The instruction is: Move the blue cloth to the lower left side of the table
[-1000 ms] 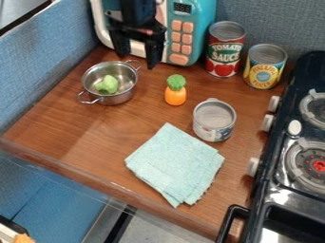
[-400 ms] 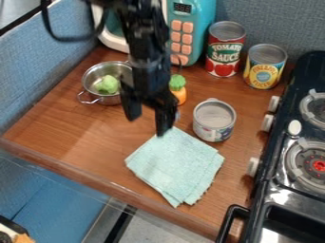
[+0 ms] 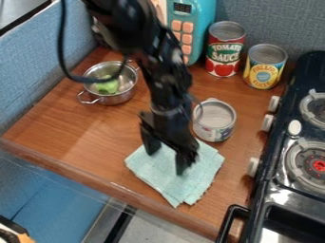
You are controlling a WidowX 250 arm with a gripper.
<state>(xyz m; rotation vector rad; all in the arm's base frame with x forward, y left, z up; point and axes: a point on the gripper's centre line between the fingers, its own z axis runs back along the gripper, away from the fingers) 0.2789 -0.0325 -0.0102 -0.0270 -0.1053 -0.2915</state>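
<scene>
Blue cloth (image 3: pixel 168 182): one, pale, folded in layers, lying flat at the lower middle of the wooden tabletop (image 3: pixel 70 130), slightly askew to its near edge.

Far left: blue fabric-covered wall (image 3: pixel 51 61), bordering the tabletop.

Left, towards the rear: metal pot (image 3: pixel 113 99), small, with two loop handles, upright. Contents: one green piece (image 3: pixel 107 87) (a vegetable, by the look of it, though the kind cannot be told).

Over the pot: black cable (image 3: pixel 63 57), hanging in a loop beside the arm and crossing the pot in this view.

Middle: black robot arm (image 3: pixel 133 28), slanting down from the top edge. At its lower end, gripper (image 3: pixel 166 163), one, pointing down at the cloth's upper part; fingers spread, holding nothing. Cloth visible between the fingertips; contact with it cannot be told.

Rear, behind the arm: teal toy microwave (image 3: pixel 209 14), partly hidden, with a dark display and salmon-pink buttons.

Right of the gripper: metal tin (image 3: pixel 215 126), short, upright, just beyond the cloth's upper right edge.

Rear right: red-labelled can (image 3: pixel 223 50), tall, upright, near the microwave. Beside it, yellow-labelled can (image 3: pixel 263 71), upright, apart from the first.

Far right: black toy stove (image 3: pixel 270 190), bordering the tabletop; pale knobs along its left side, round burners on top.
</scene>
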